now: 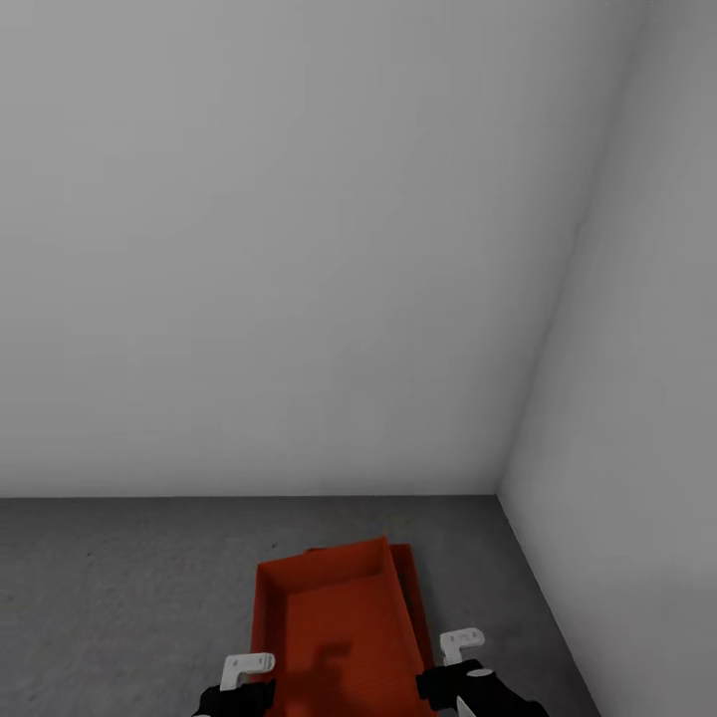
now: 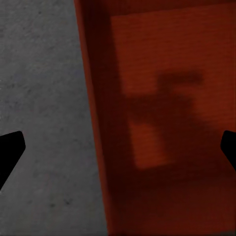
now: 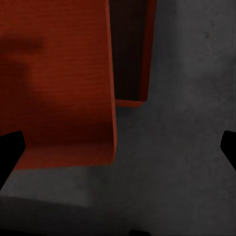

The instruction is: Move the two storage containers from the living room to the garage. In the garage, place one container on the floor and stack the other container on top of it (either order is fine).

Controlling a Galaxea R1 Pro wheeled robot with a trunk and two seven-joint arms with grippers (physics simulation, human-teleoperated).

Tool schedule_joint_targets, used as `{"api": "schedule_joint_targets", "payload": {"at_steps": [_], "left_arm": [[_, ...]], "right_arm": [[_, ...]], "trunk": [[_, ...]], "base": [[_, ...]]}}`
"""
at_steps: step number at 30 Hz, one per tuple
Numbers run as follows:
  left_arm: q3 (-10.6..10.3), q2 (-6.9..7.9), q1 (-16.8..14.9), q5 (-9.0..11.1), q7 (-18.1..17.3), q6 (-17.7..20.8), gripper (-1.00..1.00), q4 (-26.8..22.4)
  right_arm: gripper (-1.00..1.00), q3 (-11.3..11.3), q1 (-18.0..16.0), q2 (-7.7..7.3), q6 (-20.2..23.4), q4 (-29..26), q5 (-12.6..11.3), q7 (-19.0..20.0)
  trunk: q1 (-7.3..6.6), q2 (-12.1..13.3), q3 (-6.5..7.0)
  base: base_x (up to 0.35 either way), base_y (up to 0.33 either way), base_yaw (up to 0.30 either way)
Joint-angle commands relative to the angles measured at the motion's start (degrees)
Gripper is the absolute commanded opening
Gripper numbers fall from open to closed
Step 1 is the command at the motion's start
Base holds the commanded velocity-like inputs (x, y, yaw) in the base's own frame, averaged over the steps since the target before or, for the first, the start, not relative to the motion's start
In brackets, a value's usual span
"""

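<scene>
Two red-orange storage containers sit on the grey concrete floor (image 1: 129, 588) of the garage, close to a white corner. The upper container (image 1: 334, 622) rests in or on the lower one (image 1: 407, 583), shifted so the lower one's rim shows at its far right side. My left gripper (image 1: 247, 667) hovers open over the upper container's left wall (image 2: 98, 128), one finger (image 2: 10, 152) above the floor (image 2: 39, 98). My right gripper (image 1: 460, 645) is open above the upper container's right corner (image 3: 59, 73), with the lower container (image 3: 130, 54) beside it. Neither gripper holds anything.
Plain white walls (image 1: 299, 249) meet in a corner (image 1: 500, 493) just past and to the right of the containers. Bare concrete spreads to the left (image 1: 100, 617), and a narrower strip (image 3: 187, 123) lies between the containers and the right wall.
</scene>
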Motion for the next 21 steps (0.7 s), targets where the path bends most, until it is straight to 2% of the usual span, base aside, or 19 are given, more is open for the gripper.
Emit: {"api": "schedule_joint_targets", "payload": {"at_steps": [1, 21], "left_arm": [[-0.49, 0.01, -0.01, 0.54, 0.17, -0.20, 1.00, 0.06], [-0.49, 0.12, 2.71, 0.56, 0.17, -0.30, 1.00, 0.06]], "right_arm": [[1.00, 0.40, 0.00, -0.01, 0.39, -0.08, 0.18, -0.17], [1.00, 0.36, 1.85, -0.03, 0.08, 0.36, 0.17, -0.17]], "trunk": [[-0.23, 0.39, 0.13], [-4.62, 8.41, 3.72]], "base": [[0.000, 0.000, 0.000], [0.000, 0.000, 0.000]]}}
